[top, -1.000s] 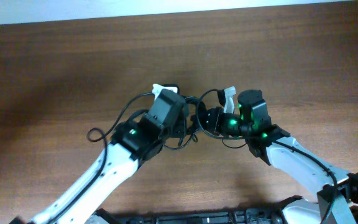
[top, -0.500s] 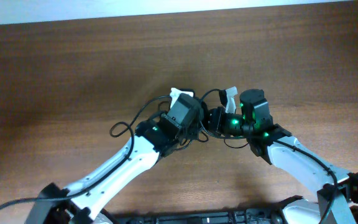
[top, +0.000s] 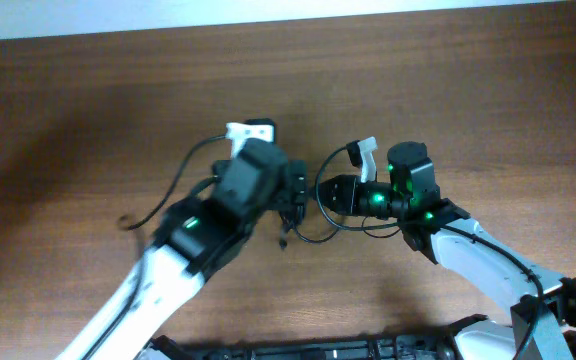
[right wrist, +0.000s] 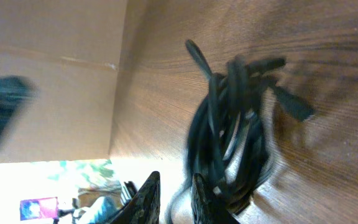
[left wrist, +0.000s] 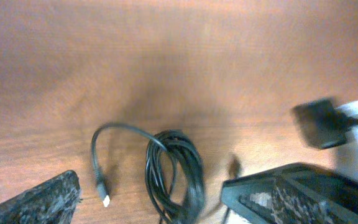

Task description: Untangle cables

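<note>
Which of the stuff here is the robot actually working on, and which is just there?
Job: bundle of thin black cables, including the loose silver-tipped cord.
Just there: brown wooden table; thicker black wire on the left arm.

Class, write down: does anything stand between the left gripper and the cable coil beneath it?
Nothing visible does. In the left wrist view the cables hang from the right gripper, framed by the open left gripper.
</note>
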### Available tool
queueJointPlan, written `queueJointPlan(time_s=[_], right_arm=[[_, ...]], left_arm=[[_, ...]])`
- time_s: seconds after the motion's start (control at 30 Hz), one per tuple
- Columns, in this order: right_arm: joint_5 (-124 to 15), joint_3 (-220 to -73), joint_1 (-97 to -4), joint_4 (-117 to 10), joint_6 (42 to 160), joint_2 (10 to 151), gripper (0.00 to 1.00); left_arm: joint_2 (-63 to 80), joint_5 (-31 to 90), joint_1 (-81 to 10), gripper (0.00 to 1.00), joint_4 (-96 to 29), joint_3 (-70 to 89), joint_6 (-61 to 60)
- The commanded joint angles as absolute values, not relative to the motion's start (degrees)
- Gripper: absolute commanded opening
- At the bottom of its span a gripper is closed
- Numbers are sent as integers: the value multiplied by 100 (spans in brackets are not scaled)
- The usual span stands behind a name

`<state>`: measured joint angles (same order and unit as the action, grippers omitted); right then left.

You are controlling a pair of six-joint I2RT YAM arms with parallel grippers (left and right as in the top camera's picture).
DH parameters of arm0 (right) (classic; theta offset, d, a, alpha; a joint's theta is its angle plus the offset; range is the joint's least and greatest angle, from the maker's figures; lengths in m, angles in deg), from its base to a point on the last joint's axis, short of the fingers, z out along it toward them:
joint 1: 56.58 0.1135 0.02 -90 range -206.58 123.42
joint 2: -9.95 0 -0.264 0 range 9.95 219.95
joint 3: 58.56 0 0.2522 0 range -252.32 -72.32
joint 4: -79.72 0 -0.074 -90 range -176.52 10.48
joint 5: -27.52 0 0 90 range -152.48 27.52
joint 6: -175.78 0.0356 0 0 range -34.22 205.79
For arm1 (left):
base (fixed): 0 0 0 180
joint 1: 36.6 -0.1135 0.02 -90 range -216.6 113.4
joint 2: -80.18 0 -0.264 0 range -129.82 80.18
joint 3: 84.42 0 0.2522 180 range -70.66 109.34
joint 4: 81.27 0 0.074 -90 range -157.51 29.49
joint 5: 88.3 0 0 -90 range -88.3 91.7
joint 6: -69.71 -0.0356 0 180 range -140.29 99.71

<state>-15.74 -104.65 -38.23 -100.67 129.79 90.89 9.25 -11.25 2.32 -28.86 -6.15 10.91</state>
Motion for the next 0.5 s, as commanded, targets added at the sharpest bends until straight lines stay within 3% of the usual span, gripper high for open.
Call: queueJointPlan(time_s=[0.0, 0.1, 0.13, 0.23, 0.3, 0.47], right_arm=[[-1414, -10566, -3818, -10089, 12315, 9009, 15], [-1451, -10566, -3818, -10076, 12092, 9009, 13], [-1528, -10566, -3818, -10019, 11908, 9009, 25], [-2205, -10566, -3823, -9468, 11598, 9009, 76], [-2621, -10566, -3823, -9199, 11543, 9009, 81], [-2702, -10566, -3491, -9518, 11515, 9009, 82]], left_arm=[[1270, -1206, -81, 99, -2342, -554, 1932], [1097, -1210, -335, 99, -2112, -799, 2741], [1019, -1206, -380, 99, -2117, -853, 2916], [542, -1206, -516, 99, -2186, -877, 3047], [153, -1206, -619, 99, -2259, -877, 3047], [-525, -1204, -1134, 99, -2737, -875, 3049]])
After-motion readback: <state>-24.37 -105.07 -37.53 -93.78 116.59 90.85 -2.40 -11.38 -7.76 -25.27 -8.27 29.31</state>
